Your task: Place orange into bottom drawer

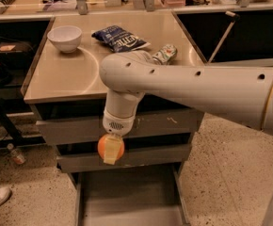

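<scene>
The gripper (111,153), pinching the orange (102,148) above the rear of the open bottom drawer (132,197), should descend close to that drawer's floor before releasing, lest the fruit roll.

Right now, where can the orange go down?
The bottom drawer has a bare floor, below the gripper holding the orange. The tabletop is bare in front of the bowl; its middle and right are taken up by chip bag and can.
</scene>
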